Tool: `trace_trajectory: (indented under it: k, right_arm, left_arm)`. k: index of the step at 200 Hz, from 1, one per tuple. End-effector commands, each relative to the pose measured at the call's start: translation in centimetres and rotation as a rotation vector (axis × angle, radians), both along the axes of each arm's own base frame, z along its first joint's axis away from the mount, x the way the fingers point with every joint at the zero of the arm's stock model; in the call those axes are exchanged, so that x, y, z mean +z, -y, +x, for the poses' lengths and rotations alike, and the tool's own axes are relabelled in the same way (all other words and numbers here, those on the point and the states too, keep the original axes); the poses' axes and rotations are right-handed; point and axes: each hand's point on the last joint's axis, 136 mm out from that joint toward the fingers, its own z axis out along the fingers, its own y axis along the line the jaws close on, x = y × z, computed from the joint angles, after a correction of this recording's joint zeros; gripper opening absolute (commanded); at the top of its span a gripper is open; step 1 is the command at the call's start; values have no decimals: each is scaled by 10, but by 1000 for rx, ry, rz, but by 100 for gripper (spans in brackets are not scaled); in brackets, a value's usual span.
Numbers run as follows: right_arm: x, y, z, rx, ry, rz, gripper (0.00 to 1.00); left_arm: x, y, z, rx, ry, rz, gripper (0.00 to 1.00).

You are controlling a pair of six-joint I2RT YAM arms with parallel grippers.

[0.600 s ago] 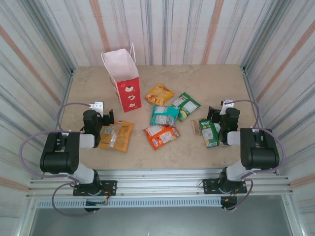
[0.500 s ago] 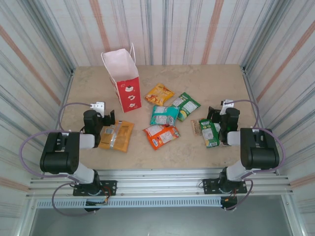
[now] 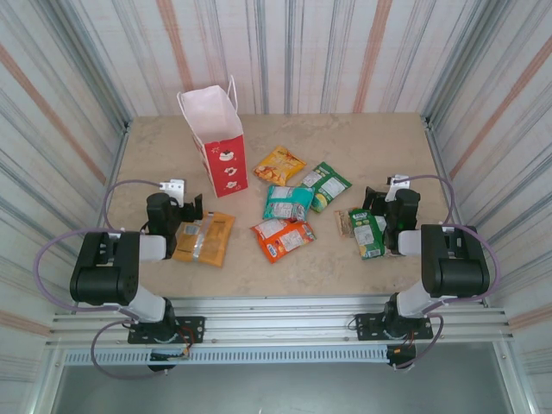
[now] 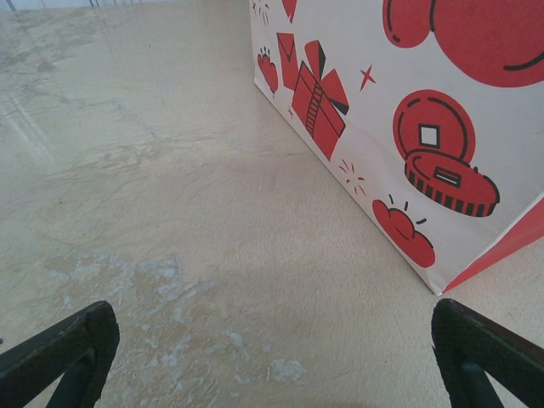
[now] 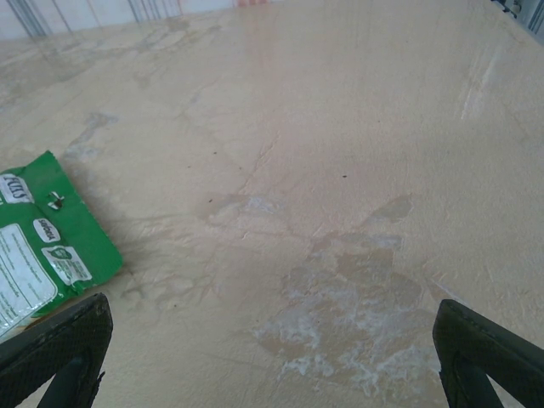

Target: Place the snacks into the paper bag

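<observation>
Scanning left side: I see striped wall panels (image 3: pixel 69 103), grey-white with rusty bands, boxing in the table on three sides.
Left gripper (image 3: pixel 195 207) (image 4: pixel 272 374): jaws wide apart with nothing in them. In the wrist view only bare table lies between the tips. It is aimed at the bag's near corner.
Yellow-orange packet with a silver seam down its middle: flat, just near of the left gripper. Its long axis runs near-to-far with a slight tilt.
Paper bag (image 3: pixel 220 147) (image 4: pixel 408 127): far-left of centre, upright with its mouth up and its long axis vertical. The red lower face is turned toward me. The wrist view shows a white side with red gift and coin drawings.
Yellow-orange packet (image 3: pixel 279 164): just right of the bag, lying on a diagonal.
Orange packet (image 3: pixel 283 239): centre-near, long axis roughly left-right.
Teal packet (image 3: pixel 287 203): between those two, long axis left-right.
Far green packet (image 3: pixel 325 185): touching the teal packet's right edge, on a diagonal from near-left to far-right.
Brown bar (image 3: pixel 344 222): small, just left of the near green packet.
Near green packet (image 3: pixel 368 231) (image 5: pixel 42 246): long axis near-to-far, beside the right gripper.
Right gripper (image 3: pixel 375 200) (image 5: pixel 272 365): jaws fully apart and holding nothing.
Table (image 3: pixel 379 147): beige marbled top with pale scuffed patches.
</observation>
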Motion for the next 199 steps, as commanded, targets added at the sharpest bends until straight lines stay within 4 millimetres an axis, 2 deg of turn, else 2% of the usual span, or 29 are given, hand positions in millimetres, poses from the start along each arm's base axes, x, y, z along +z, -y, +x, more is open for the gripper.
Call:
trace_trajectory:
  k: [1,27,45,82,101,123,146,164,182,199]
  right_arm:
    - [1,2,3,-7,2,-9,99]
    - [1,1,2,-6,2,-8,99]
    - [5,1,3,-7,-5,-9,99]
    - [33,-6,-1,12,-157,46,99]
    - [48,-10,-6,9,-256,112,99]
    - [64,-20,-15,25,-347,199,99]
    - [76,-37,-27,52,-396,333,99]
    - [86,-71,-37,226,-395,446,99]
    - [89,-91,-51,290,-450,449,99]
    - [85,-101,-64,283,-511,430,99]
  left_arm:
    - [11,1,6,-20,28,7,99]
    - [13,0,6,-2,33,23,99]
    - [21,0,7,18,34,39,99]
    - [50,-2,4,102,-84,107,99]
    - [65,12,-6,74,-120,124,99]
    - [79,40,-26,-19,-148,68,98]
    - [96,62,-50,-82,-166,-52,88]
    - [104,76,-68,-109,-175,-140,81]
    - [106,89,-87,-142,-202,-202,75]
    - [105,112,-104,-245,-243,-292,67]
